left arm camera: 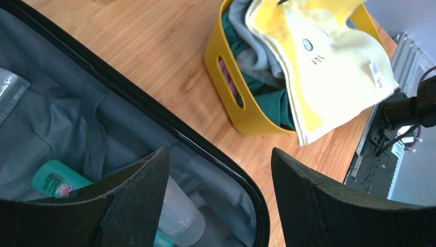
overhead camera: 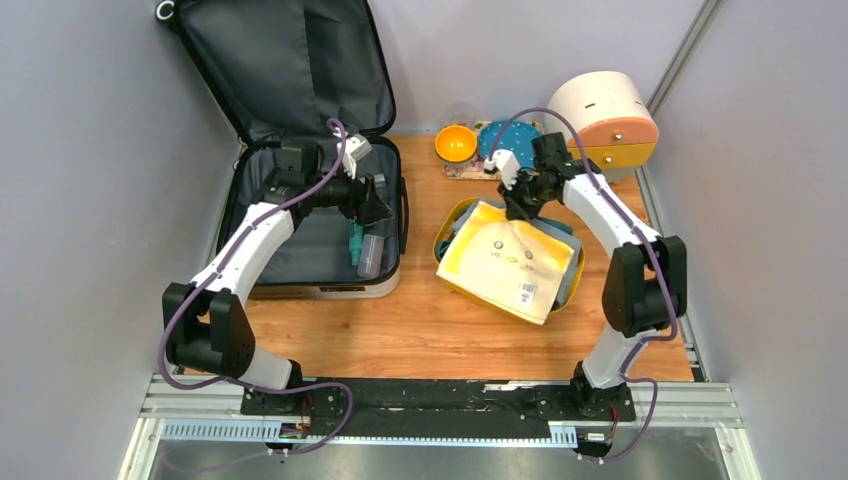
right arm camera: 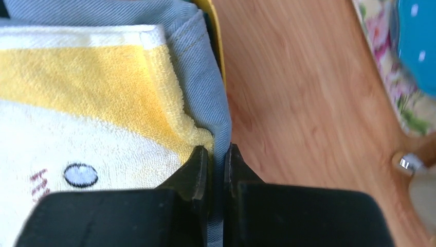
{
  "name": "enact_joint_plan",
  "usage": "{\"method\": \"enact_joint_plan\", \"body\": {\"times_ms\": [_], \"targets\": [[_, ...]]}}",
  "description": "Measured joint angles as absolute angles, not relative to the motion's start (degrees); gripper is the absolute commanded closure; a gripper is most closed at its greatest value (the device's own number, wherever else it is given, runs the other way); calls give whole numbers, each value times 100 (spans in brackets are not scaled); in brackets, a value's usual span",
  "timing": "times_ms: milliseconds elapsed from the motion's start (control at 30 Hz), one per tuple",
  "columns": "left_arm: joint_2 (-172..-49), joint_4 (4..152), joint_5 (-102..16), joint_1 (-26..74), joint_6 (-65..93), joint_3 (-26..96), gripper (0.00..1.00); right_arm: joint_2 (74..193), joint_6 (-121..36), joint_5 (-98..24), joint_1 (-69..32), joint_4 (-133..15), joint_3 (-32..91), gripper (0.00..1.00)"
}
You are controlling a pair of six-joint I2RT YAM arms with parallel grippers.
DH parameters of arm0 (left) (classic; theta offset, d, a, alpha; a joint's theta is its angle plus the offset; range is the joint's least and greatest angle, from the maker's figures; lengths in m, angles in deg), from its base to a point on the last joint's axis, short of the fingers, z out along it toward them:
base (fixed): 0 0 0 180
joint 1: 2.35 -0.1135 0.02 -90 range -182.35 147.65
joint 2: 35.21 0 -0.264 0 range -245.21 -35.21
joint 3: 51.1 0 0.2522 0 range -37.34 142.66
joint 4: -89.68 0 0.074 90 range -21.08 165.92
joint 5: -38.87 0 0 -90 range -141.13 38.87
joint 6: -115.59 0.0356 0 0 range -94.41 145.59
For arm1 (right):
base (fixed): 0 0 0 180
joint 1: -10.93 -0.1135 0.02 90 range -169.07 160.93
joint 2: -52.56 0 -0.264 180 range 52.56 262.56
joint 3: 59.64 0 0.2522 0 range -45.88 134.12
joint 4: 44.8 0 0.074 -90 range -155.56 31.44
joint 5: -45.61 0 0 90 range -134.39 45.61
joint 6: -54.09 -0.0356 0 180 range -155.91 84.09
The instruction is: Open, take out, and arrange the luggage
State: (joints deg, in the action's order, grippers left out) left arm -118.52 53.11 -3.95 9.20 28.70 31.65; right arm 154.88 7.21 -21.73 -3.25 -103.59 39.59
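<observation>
Insp: Wood tabletop (overhead camera: 420, 320), grey walls round it. Luggage posn?
Tech: Luggage (overhead camera: 290, 60) at far-left of table, lying open. Lid stands up at the back, dark grey lining showing. Inside, by right rim: green bottle (left arm camera: 54, 180) and clear bottle (left arm camera: 185, 218), lying side by side.
Insp: L arm?
Tech: Left gripper (left arm camera: 220, 154) over luggage's right rim, jaws spread wide, empty.
Insp: R arm?
Tech: Right gripper (right arm camera: 216, 152) at far edge of yellow bin (left arm camera: 226, 77). Jaws nearly together, pinching a fold of blue-grey cloth (right arm camera: 205, 67). Yellow-and-white towel (overhead camera: 510, 260) touches one finger. It's draped over bin top w/ label tag showing.
Insp: Bin vs. luggage?
Tech: Just right of it, apart, bare wood betw. Green and grey fabric also in bin.
Insp: Rest?
Tech: Far-right corner: round cream-and-orange box (overhead camera: 605, 120). Left of it, orange bowl (overhead camera: 456, 145) and blue dotted plate (overhead camera: 497, 140) on floral mat (overhead camera: 465, 172).
</observation>
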Motion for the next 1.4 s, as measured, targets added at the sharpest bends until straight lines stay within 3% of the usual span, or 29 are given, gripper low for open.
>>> {"method": "enact_joint_plan", "body": {"times_ms": [300, 700, 733, 767, 867, 933, 967, 1133, 1400], "targets": [[-12381, 5812, -54, 920, 2477, 3272, 21, 14367, 603, -2390, 1656, -10784, 2868, 100], [-12862, 6203, 180, 920, 2116, 3633, 22, 13958, 1597, -3056, 4698, -10902, 2506, 99], [-12866, 6207, 188, 923, 2107, 3633, 22, 13982, 1606, -3152, 4794, -10912, 2534, 91], [-12868, 6207, 190, 920, 2096, 3633, 22, 14039, 1601, -3279, 4890, -10939, 2606, 68], [-12873, 6205, 190, 923, 2096, 3633, 22, 14197, 1571, -3557, 4965, -11011, 2844, 45], [-12873, 6196, 188, 923, 2099, 3633, 22, 14249, 1527, -3638, 4949, -11179, 3111, 39], [-12873, 6190, 186, 925, 2107, 3633, 22, 14249, 1488, -3646, 4914, -11295, 3284, 31], [-12873, 6111, 169, 925, 2173, 3633, 22, 14035, 1298, -3493, 4377, -11625, 3937, 26], [-12870, 6048, 125, 925, 2238, 3633, 22, 13248, 793, -3157, 2005, -11476, 3533, 25]]}}
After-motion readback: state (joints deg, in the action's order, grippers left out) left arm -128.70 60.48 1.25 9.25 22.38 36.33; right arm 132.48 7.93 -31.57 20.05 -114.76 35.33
